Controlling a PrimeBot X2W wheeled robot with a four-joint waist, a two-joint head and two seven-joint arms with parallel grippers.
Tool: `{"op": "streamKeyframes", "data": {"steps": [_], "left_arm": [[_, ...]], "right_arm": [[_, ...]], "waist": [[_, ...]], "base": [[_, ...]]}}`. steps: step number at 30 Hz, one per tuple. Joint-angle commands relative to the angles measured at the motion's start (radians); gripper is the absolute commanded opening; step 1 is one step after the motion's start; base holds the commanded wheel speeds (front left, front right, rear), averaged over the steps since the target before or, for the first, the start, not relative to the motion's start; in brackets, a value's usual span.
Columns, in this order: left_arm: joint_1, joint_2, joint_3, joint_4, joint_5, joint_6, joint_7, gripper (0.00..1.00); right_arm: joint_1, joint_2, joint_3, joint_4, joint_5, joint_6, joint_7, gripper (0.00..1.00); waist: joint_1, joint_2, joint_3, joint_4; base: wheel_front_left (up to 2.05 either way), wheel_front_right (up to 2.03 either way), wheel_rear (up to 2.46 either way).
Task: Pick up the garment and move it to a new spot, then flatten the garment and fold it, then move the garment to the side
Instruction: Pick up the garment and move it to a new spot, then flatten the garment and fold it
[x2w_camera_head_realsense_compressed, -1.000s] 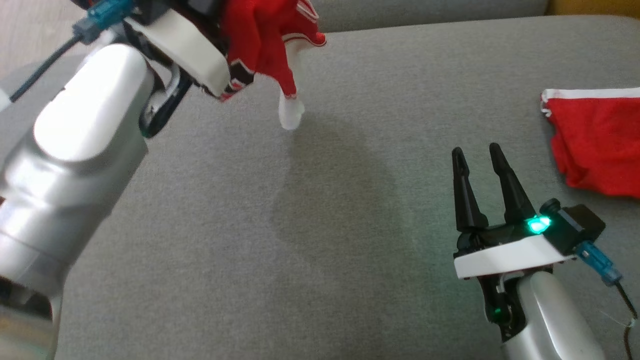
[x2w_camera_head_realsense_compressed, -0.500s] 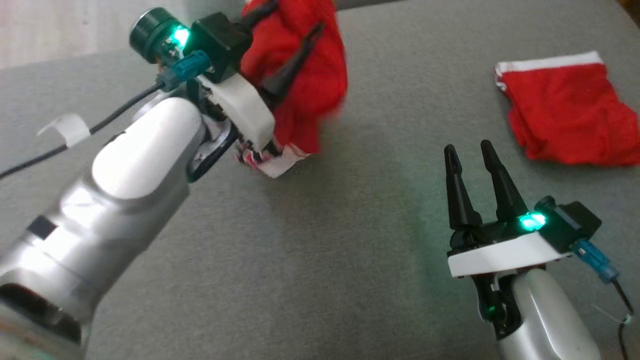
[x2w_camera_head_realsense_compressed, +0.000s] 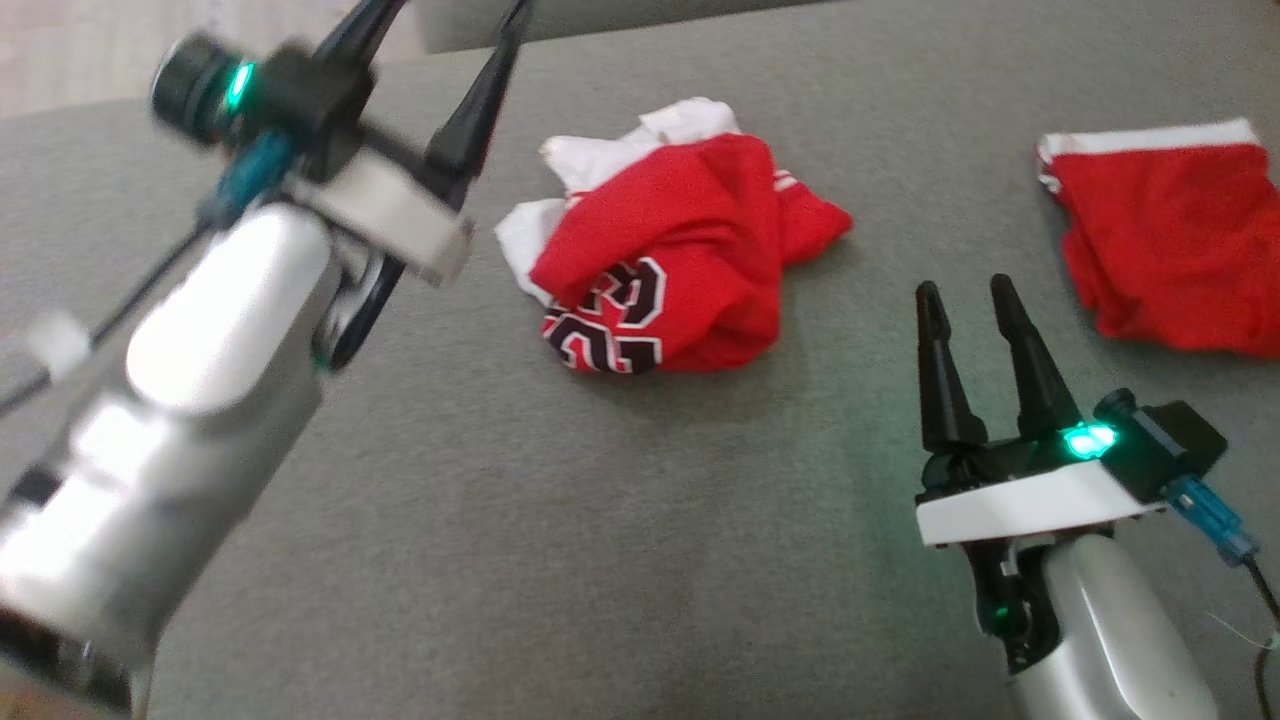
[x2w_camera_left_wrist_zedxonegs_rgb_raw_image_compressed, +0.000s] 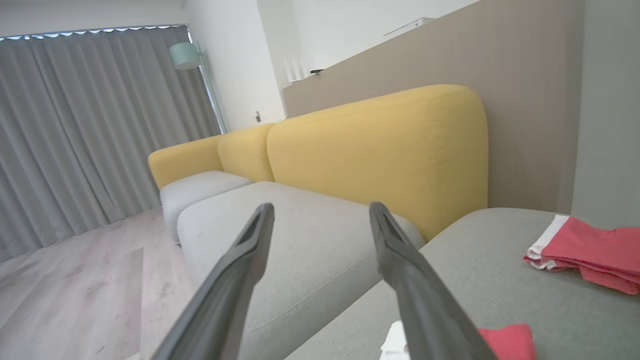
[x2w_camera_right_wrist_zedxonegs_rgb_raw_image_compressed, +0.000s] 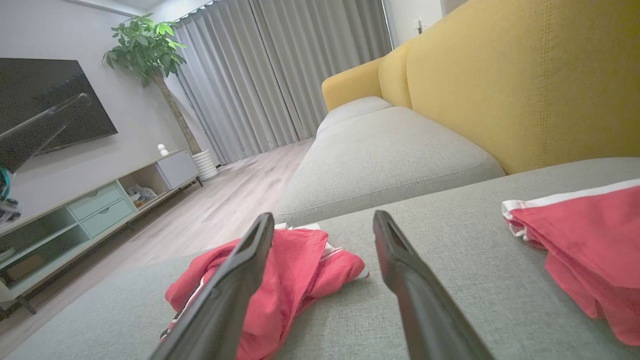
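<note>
There it was: the garment (x2w_camera_head_realsense_compressed: 670, 290) lay in a crumpled red-and-white heap on the grey sofa seat (x2w_camera_head_realsense_compressed: 600, 560), about mid-frame in our head view, with black numerals showing on its near fold. Nothing gripped it.

Our left gripper (x2w_camera_left_wrist_zedxonegs_rgb_raw_image_compressed: 321, 212) hung raised at the garment's left, clear of the cloth, its jaws spread wide and empty. From that wrist we looked straight between them at the yellow sofa back (x2w_camera_left_wrist_zedxonegs_rgb_raw_image_compressed: 380, 145), and a red corner of cloth peeped in at the bottom edge, with the second red garment at the right edge. We read that as a release posture: wide so that no fabric snagged, and high so that the heap could settle by itself.

Our right gripper (x2w_camera_head_realsense_compressed: 964, 288) sat low at the near right, its jaws likewise parted and holding nothing. It pointed into the gap between the heap and a second red garment (x2w_camera_head_realsense_compressed: 1170, 250) that lay flatter at the far right, and it touched neither. We judged it was parked there to stay out of the way yet near enough to join in.

By our reckoning the move to a new spot was done and flattening came next. The heap was bunched with its white trim at the far side, so both grippers would need to find edges and draw them apart. The risks we saw were pinching doubled layers and straying onto the neighbouring garment.
</note>
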Motion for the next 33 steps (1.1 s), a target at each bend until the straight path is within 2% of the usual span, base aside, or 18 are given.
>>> {"op": "streamKeyframes", "data": {"steps": [1,5,9,13,15,17,21,27,33], "left_arm": [[-0.001,0.047,0.048,-0.03,-0.008,0.013,-0.011,1.0],[0.15,0.084,0.099,-0.1,-0.021,0.082,-0.022,1.0],[0.35,0.092,0.193,-0.234,-0.014,0.165,-0.024,1.0],[0.558,0.055,0.289,-0.351,0.019,0.227,-0.024,1.0],[0.644,0.026,0.33,-0.391,0.047,0.238,-0.024,1.0],[0.711,-0.01,0.37,-0.417,0.068,0.239,-0.024,1.0],[0.778,-0.061,0.429,-0.439,0.127,0.214,-0.024,1.0],[0.784,-0.107,0.476,-0.429,0.195,0.154,-0.024,1.0],[0.78,-0.142,0.505,-0.414,0.231,0.117,-0.024,1.0]], "right_arm": [[-0.016,-0.001,0.014,-0.028,-0.009,-0.001,-0.011,1.0],[-0.004,-0.001,-0.012,-0.02,-0.026,-0.001,-0.011,1.0],[0.012,-0.001,-0.034,-0.017,-0.04,-0.001,-0.011,1.0],[0.031,-0.001,-0.051,-0.014,-0.052,-0.001,-0.011,1.0],[0.04,-0.001,-0.056,-0.013,-0.055,-0.001,-0.011,1.0],[0.046,-0.001,-0.059,-0.012,-0.058,-0.001,-0.011,1.0],[0.05,-0.001,-0.065,-0.009,-0.064,-0.001,-0.011,1.0],[0.027,-0.001,-0.08,0.011,-0.086,-0.001,-0.011,1.0],[-0.059,-0.001,-0.111,0.09,-0.116,-0.001,0.019,1.0]], "waist": [[-0.0001,0.0,-0.02,0.028],[-0.0001,0.0,-0.045,0.068],[-0.0001,0.0,-0.066,0.098],[-0.0001,0.0,-0.079,0.123],[-0.0001,0.0,-0.082,0.131],[-0.0001,0.0,-0.084,0.137],[-0.0001,0.0,-0.085,0.149],[-0.0001,0.0,-0.073,0.17],[-0.0001,0.0,-0.045,0.19]], "base": [[0.0,0.0,0.0],[0.0,0.0,0.0],[0.0,0.0,0.0],[0.0,0.0,0.0],[0.0,0.0,0.0],[0.0,0.0,0.0],[0.0,0.0,0.0],[0.0,0.0,0.0],[0.0,0.0,0.0]]}}
